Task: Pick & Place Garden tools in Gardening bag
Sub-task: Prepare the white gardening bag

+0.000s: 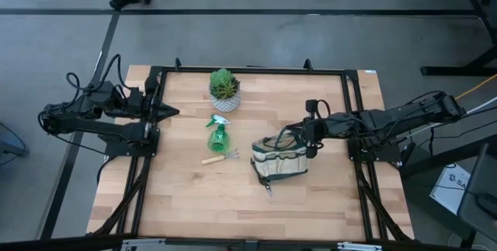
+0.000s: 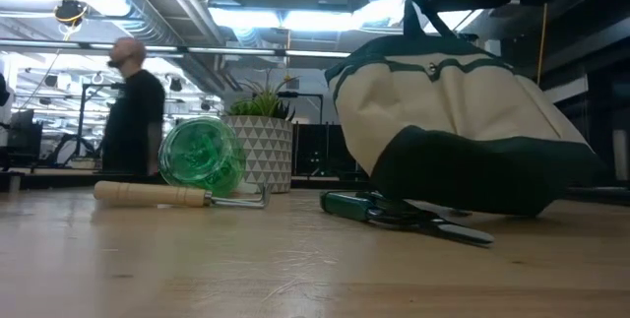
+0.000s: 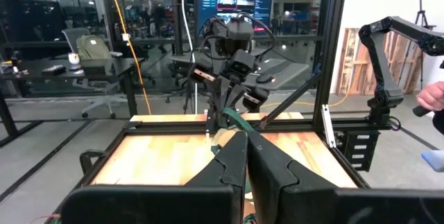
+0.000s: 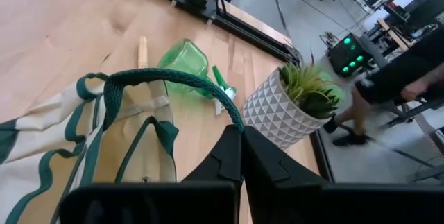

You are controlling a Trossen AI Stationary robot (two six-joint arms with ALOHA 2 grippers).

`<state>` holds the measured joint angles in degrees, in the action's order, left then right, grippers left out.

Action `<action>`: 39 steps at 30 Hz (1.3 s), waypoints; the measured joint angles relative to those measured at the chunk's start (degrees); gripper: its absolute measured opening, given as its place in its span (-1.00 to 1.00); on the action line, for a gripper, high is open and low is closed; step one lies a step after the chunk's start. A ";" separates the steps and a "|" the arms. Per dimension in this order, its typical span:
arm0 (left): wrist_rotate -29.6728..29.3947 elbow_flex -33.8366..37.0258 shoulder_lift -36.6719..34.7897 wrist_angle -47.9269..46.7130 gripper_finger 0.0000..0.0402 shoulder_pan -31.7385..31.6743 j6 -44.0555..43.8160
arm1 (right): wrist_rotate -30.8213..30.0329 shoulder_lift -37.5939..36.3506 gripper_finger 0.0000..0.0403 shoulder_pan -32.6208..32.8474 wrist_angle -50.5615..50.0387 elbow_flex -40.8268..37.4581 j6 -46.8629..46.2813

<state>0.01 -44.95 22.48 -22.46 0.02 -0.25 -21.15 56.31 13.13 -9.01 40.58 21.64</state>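
The beige gardening bag [image 1: 279, 160] with dark green trim rests on the table right of centre, leaning over in the low view [image 2: 453, 121]. My right gripper [image 4: 241, 130] is over the bag's far right side [image 1: 304, 133], shut on its handle. The green spray bottle [image 1: 218, 135] lies on its side at the centre. The wooden-handled hand rake [image 1: 220, 158] lies just nearer. The pruning shears [image 2: 404, 215] lie at the bag's near edge. The trowel is out of view. My left gripper [image 1: 167, 112] is shut and empty at the left. My right gripper pinches the bag's dark green handle strap [image 4: 223, 105] between its two fingers, at the top of the strap's loop. The fingers come from the table's right, slanting down. The strap arches up from the bag's mouth, and the bag's bottom [image 2: 472, 195] stays on the table.
A green plant in a white patterned pot [image 1: 225, 90] stands at the far centre, behind the spray bottle. A black frame [image 1: 248, 70] runs around the table. A person [image 2: 133, 111] walks in the room beyond. Bare wood lies along the near edge [image 1: 202, 208].
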 joint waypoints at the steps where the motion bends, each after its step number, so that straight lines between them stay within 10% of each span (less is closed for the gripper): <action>1: 0.00 0.00 0.00 0.11 -0.97 0.01 -0.01 | 0.02 0.00 -0.99 0.00 -0.03 0.00 -0.28; 19: 0.07 2.61 3.21 10.62 -0.96 0.02 -3.48 | 0.41 -0.01 -0.99 0.18 -0.92 -0.03 -3.94; 39: -13.02 2.62 33.76 33.46 -0.97 -0.24 -1.61 | 7.03 7.46 -0.99 0.37 -0.84 -0.07 -7.95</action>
<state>-13.01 -42.33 56.24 11.00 -0.22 -1.86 -14.12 63.78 13.49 -9.85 40.51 13.68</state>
